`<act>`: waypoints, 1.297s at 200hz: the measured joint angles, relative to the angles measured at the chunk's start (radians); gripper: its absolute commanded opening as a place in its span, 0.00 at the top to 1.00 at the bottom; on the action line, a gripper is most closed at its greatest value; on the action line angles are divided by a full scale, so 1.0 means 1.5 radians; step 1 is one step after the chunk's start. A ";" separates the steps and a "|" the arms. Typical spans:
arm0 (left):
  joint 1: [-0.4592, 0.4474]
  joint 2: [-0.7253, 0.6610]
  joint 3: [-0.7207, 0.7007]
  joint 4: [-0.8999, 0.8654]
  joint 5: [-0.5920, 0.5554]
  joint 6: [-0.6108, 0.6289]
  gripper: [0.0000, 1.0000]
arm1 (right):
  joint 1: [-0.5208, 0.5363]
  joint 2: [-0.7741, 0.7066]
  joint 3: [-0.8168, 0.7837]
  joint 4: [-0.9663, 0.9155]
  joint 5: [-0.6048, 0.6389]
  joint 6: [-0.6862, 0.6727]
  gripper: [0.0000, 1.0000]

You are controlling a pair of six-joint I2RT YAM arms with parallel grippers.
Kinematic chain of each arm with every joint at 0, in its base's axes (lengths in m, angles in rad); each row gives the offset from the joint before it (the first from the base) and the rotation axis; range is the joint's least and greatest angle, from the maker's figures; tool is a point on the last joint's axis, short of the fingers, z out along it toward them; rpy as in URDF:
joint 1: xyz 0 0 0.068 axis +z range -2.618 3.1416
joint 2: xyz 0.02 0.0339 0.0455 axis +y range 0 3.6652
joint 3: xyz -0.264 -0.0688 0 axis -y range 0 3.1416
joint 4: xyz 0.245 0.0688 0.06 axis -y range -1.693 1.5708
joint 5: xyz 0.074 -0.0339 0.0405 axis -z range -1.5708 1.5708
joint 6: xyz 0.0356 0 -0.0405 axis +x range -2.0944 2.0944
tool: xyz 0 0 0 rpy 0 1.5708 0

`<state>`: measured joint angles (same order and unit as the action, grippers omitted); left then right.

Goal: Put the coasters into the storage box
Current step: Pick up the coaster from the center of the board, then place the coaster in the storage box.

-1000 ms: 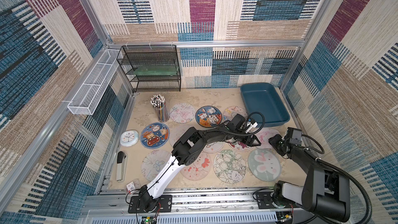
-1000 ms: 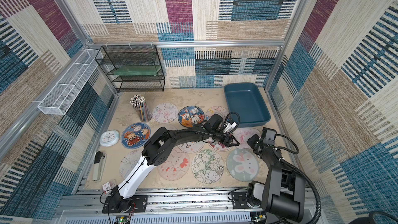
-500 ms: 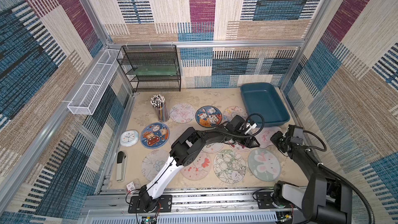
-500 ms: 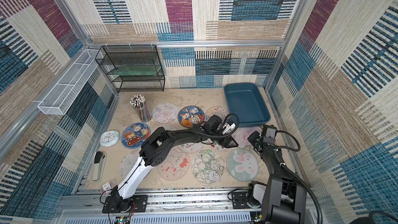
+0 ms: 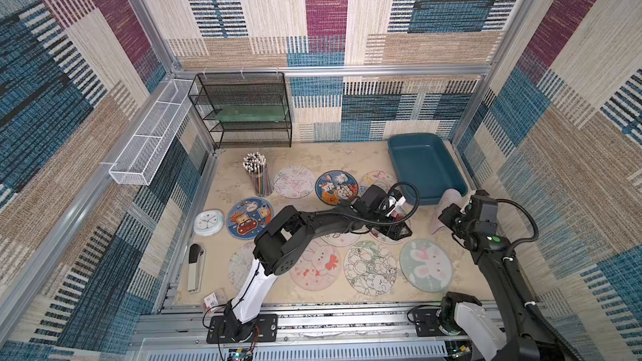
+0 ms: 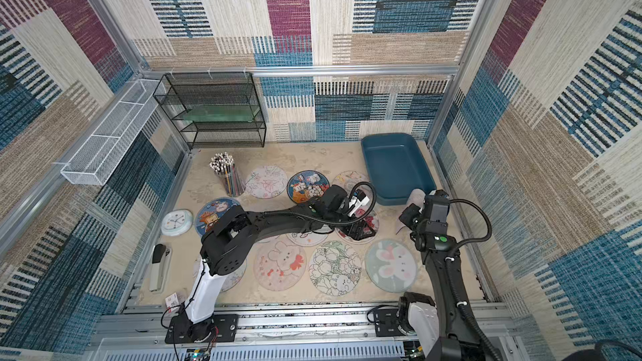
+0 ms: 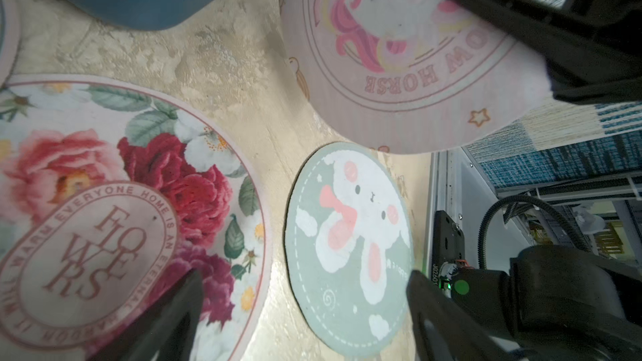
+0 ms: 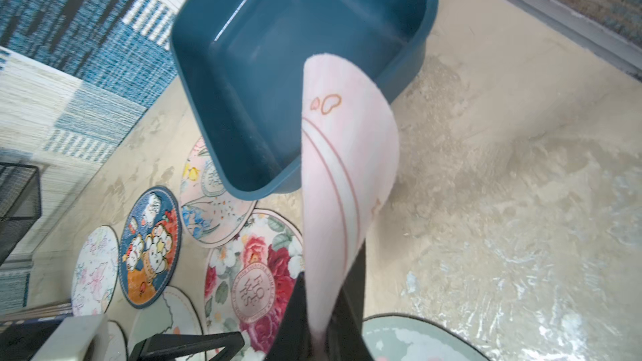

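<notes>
My right gripper is shut on the edge of a pale pink coaster, which hangs lifted and curled just before the near corner of the dark teal storage box. Both top views show this pink coaster by the storage box, whose inside is bare. My left gripper stands open low over the table, between a rose-printed coaster and a green bunny coaster. Several more coasters lie flat across the table, among them a dark blue one.
A white clock and a stapler lie at the left edge. A cup of pencils stands before the black mesh rack. A white wire basket hangs on the left wall. Frame rails border the table.
My right gripper has shut on the pink coaster's edge and raised it off the table near the box. The left gripper has opened wider while staying over the rose coaster.
</notes>
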<state>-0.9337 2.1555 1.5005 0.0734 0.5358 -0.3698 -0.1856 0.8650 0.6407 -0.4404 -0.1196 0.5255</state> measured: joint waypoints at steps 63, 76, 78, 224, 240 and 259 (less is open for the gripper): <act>0.005 -0.043 -0.045 0.022 -0.014 0.009 0.00 | 0.014 0.045 0.112 0.005 -0.009 0.007 0.89; 0.007 -0.052 -0.053 0.029 -0.017 0.010 0.00 | 0.017 0.079 0.131 0.024 -0.018 0.009 0.89; 0.008 -0.053 -0.054 0.029 -0.017 0.011 0.00 | 0.017 0.083 0.134 0.027 -0.019 0.009 0.89; 0.036 -0.087 -0.080 0.026 -0.009 0.016 0.07 | 0.049 0.579 0.370 0.292 0.036 0.033 0.87; 0.040 -0.097 -0.093 0.029 -0.019 0.016 0.07 | 0.054 0.624 0.388 0.302 0.039 0.036 0.87; 0.043 -0.106 -0.107 0.035 -0.025 0.016 0.07 | 0.060 0.668 0.416 0.310 0.039 0.040 0.87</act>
<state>-0.8684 1.9961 1.3407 0.1265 0.4988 -0.3454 -0.0959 1.8668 1.2648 0.0250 -0.0608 0.5861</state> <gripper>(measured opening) 0.935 0.128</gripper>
